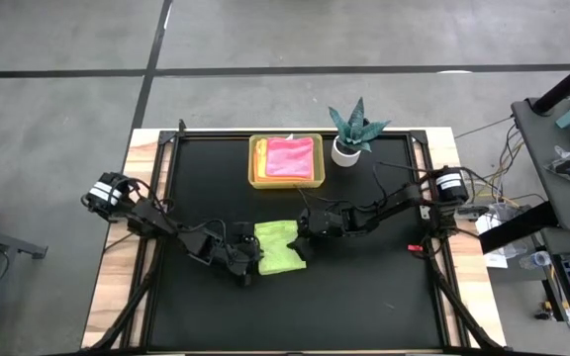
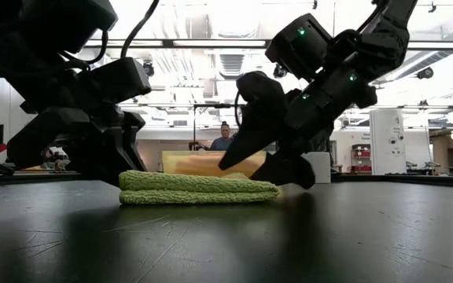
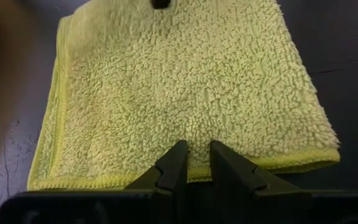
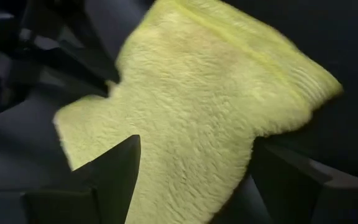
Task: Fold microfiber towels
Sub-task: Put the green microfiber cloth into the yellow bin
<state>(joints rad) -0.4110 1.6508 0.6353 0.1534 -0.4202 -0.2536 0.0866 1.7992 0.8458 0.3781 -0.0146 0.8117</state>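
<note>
A lime green towel lies folded in two layers on the black table top, flat in the low view. My left gripper is at the towel's left edge, its fingers nearly closed over the hem. My right gripper is wide open at the towel's right end, one finger on either side of the cloth. A pink towel lies on an orange-yellow one in the yellow tray. The turquoise-blue towel is out of view. My left gripper's shut fingertips lie on top of the lime green towel just inside its hemmed edge, coming from the table's left at a low slant. The towel lies flat on the table. Whether any cloth is pinched between the tips, I cannot tell. My right gripper's open fingers straddle the towel's right end; whether they touch it, I cannot tell.
The yellow tray stands at the far middle of the table, with a small teal plant in a white pot to its right. Bare black table top lies in front of the towel. A person shows far off in the room behind.
</note>
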